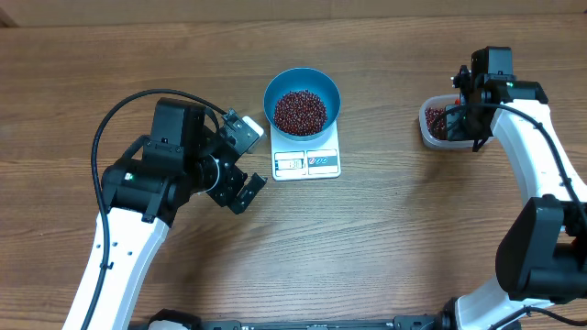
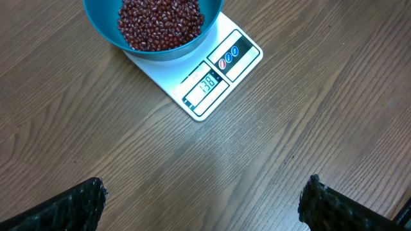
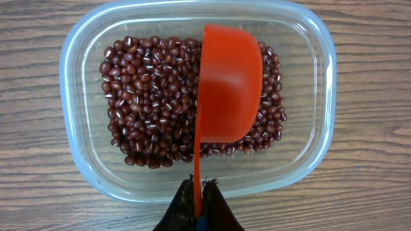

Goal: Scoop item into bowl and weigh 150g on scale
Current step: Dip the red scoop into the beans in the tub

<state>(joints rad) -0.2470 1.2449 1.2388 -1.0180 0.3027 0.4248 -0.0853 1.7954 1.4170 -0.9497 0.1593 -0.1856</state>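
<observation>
1. Beans (image 1: 300, 110), overhead view: a dark red-brown heap fills the blue bowl (image 1: 271, 92). The bowl sits on the rear part of the white scale (image 1: 307, 162), near the middle of the desk (image 1: 385, 238).
2. Overhead view, left side: the left pincer (image 1: 252, 158) hangs just left of the scale. It is spread wide, holds nothing, and touches neither scale nor bowl.
3. Overhead view, right side: a clear tub (image 1: 426, 124) with more beans stands well apart from the scale. The right pincer (image 1: 459, 115) is over the tub. The arm hides how its jaws stand in this view.
4. Left wrist view: bowl and scale occupy the top of the frame, and the bowl covers the far end of the scale. The display (image 2: 207, 85) shows digits that appear to read 138. Two dark fingers (image 2: 64, 208) show at the lower corners, far apart, with bare wood between them.
5. Right wrist view: the right pincer is pressed together on the thin handle (image 3: 197, 167) of a red scoop (image 3: 231, 83).
6. Right wrist view, scoop: the cup lies inside the tub on the beans. Its rounded back faces the camera and its handle is seen edge-on.
7. Right wrist view, tub: beans cover the floor, mostly left of and beneath the cup.
</observation>
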